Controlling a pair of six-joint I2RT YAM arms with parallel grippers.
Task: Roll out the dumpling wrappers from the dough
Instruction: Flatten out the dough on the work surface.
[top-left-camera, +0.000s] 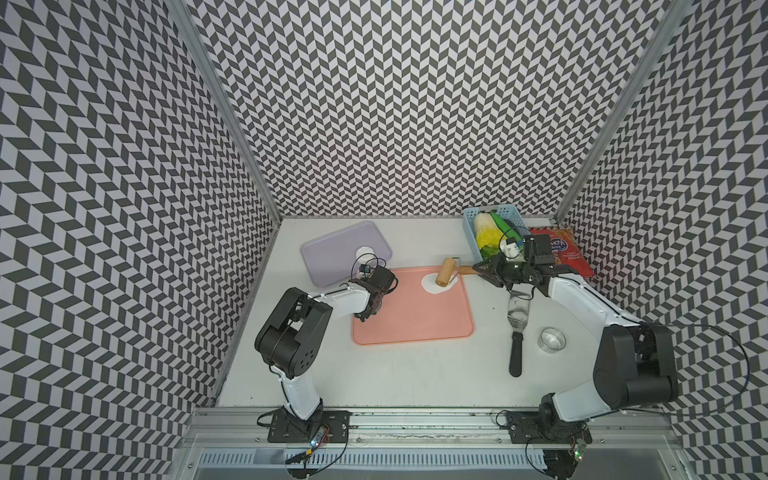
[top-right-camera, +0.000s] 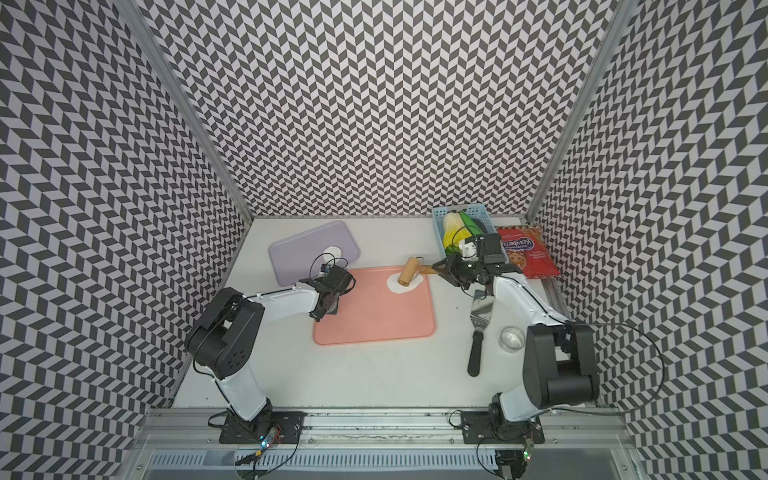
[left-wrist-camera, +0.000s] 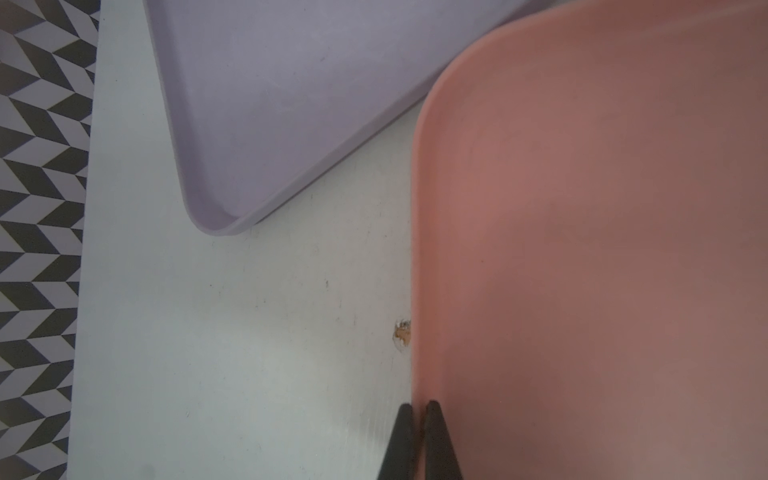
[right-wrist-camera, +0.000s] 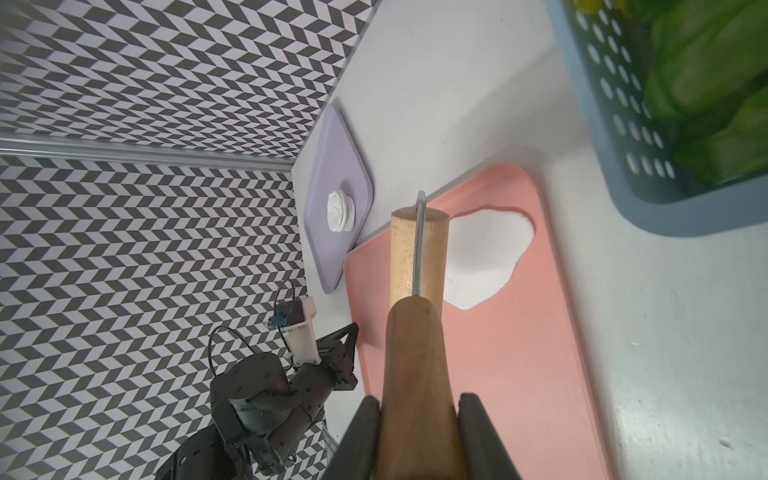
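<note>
My right pincer (right-wrist-camera: 419, 399) was clamped partway shut on the wooden handle of the roller (top-left-camera: 445, 272), a finger on each flank of it. From that grip the dough (top-left-camera: 432, 286) lay straight ahead down the handle's line, toward my left arm's side of the worktop (top-left-camera: 415, 374), in the far right corner of the pink tray (top-left-camera: 415, 324).

The roller's barrel was held in the air above the dough with its long axis crosswise to the handle, running roughly from the back wall toward me. Its far end reached about to the tray's back rim, and only its nearer part covered dough. White showed on both sides of the barrel in both top views, so I judged that the stroke had to run along the handle, away from and back toward that pincer, not sideways.

My right arm was much the nearer to the dough. My left pincer (left-wrist-camera: 418, 405) was closed at the tray's left rim, well apart from the dough. It had one finger on each side of the rim as far as I could tell, apparently steadying the tray. The finished wrappers (top-left-camera: 365, 252) were stacked on the purple tray (top-left-camera: 332, 257).
</note>
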